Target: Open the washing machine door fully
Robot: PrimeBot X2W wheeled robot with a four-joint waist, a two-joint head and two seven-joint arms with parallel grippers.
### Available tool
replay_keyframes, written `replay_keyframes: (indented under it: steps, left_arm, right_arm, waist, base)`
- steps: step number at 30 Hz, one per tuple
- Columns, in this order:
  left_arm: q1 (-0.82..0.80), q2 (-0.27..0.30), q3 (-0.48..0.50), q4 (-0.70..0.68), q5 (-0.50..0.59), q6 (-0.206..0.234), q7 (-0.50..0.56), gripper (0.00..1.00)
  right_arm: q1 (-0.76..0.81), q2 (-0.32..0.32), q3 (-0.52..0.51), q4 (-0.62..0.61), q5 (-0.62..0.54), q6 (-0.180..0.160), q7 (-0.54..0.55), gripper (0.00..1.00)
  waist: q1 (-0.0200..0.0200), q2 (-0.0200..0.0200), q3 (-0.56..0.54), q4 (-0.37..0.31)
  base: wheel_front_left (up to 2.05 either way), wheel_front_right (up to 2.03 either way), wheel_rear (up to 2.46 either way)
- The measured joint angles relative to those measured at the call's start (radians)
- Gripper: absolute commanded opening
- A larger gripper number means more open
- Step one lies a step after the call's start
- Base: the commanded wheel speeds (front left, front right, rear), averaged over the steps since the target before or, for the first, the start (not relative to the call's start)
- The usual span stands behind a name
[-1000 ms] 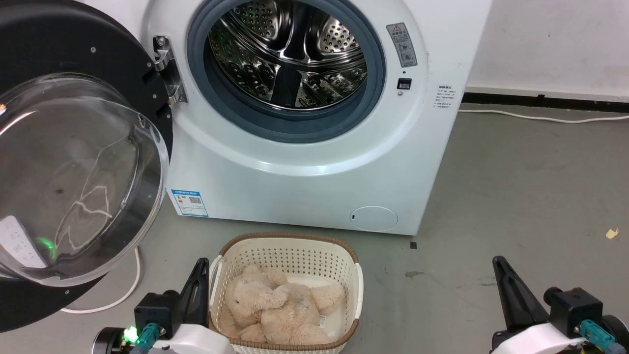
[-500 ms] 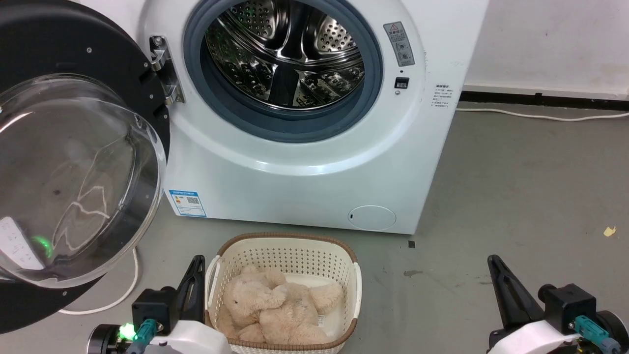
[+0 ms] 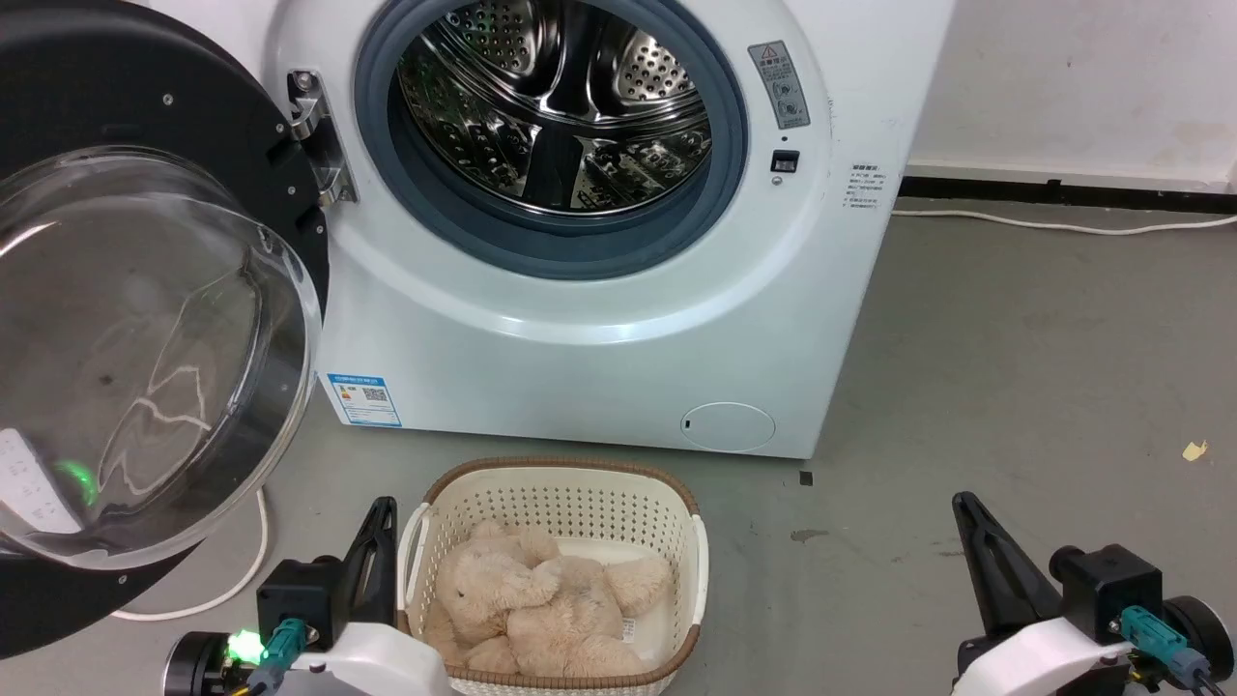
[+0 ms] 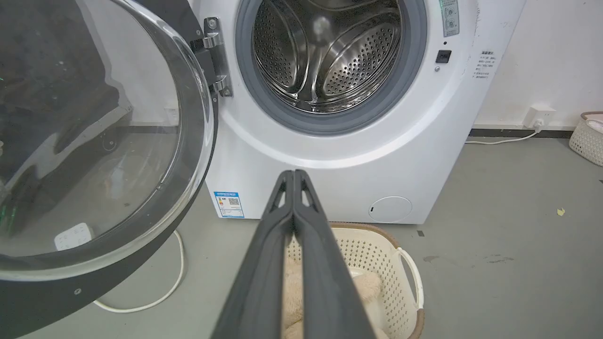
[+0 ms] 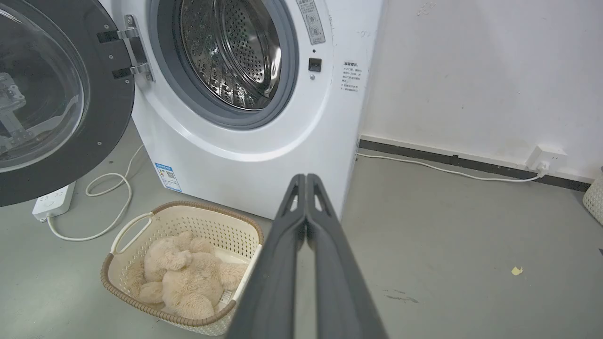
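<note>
The large round glossy black washing machine door (image 3: 145,329) stays swung wide while only the camera drifts, left gripper (image 3: 384,509) and right gripper (image 3: 963,503) jaws closed, empty: seemingly done.

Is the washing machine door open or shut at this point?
Open. The washing machine door stands swung out to the left on its hinge, leaving the steel drum exposed.

quick count from me: one washer (image 3: 599,358), one door (image 3: 116,77), two baskets (image 4: 372,245) (image 4: 586,139), one teddy (image 3: 541,609), plus two grippers: left gripper (image 3: 385,512), right gripper (image 3: 964,507)
</note>
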Motion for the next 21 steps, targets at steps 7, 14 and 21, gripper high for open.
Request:
replay_keyframes:
  steps: [7, 14, 21]
  left_arm:
    - [0.0, -0.006, 0.015, -0.007, 0.017, -0.012, 0.012, 0.0]
    - [-0.004, -0.016, 0.032, -0.014, 0.035, -0.017, 0.023, 0.0]
    - [-0.004, -0.025, 0.044, -0.02, 0.057, -0.025, 0.039, 0.0]
  right_arm:
    - [-0.005, 0.0, 0.003, -0.001, -0.01, 0.001, 0.01, 0.0]
    - [-0.014, 0.0, 0.007, -0.002, -0.012, 0.001, 0.023, 0.0]
    - [-0.017, 0.0, 0.01, -0.004, -0.019, 0.001, 0.035, 0.0]
  waist:
    - [0.0, 0.0, 0.001, -0.003]
    - [-0.0001, 0.0, 0.002, -0.006]
    - [0.0, 0.0, 0.002, -0.009]
  base:
    - [0.0, 0.0, 0.0]
    - [0.0, 0.0, 0.0]
    - [0.0, 0.0, 0.0]
